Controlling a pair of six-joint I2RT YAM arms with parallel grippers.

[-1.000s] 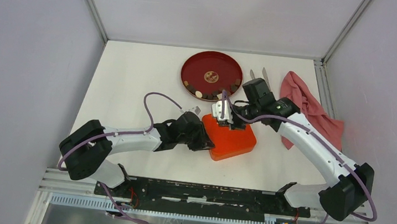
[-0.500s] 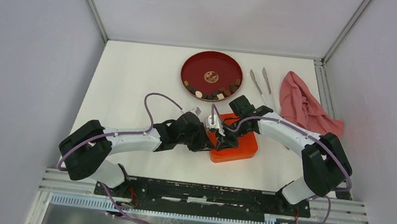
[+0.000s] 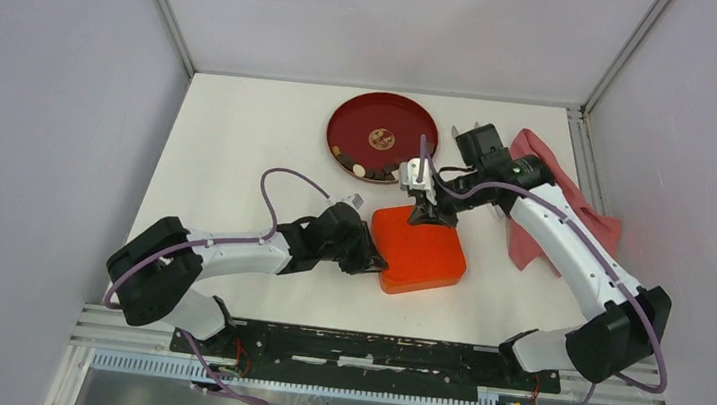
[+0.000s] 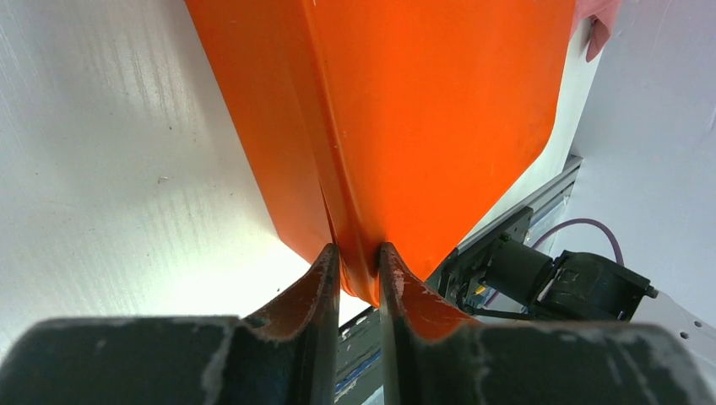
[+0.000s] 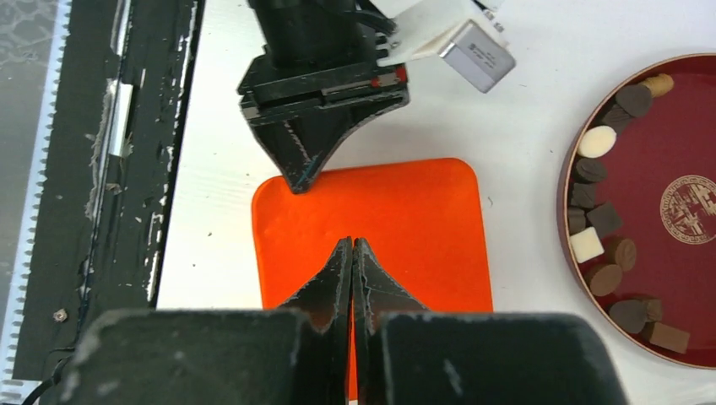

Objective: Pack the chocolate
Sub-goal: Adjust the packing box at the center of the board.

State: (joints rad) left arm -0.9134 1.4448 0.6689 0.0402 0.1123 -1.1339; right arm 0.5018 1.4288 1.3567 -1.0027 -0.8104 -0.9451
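An orange box (image 3: 422, 252) with its lid on lies in the middle of the table. My left gripper (image 3: 376, 257) is shut on its near-left corner. In the left wrist view the fingers (image 4: 321, 278) pinch the box's (image 4: 422, 101) rim at the seam. My right gripper (image 3: 424, 212) hovers shut and empty over the far edge of the lid (image 5: 405, 211), fingertips (image 5: 352, 242) together. The chocolate (image 3: 370, 170), dark brown and cream-white pieces (image 5: 601, 221), lies along the near edge of the red plate (image 3: 385, 115).
A pink cloth (image 3: 575, 210) lies at the back right, partly under the right arm. The red plate's rim (image 5: 564, 211) is a short way behind the box. The black base rail (image 3: 359, 348) runs along the near edge.
The right gripper went down onto the orange lid half a second ago and has since risen back toward the plate, still shut. The left gripper kept its hold on the box corner.
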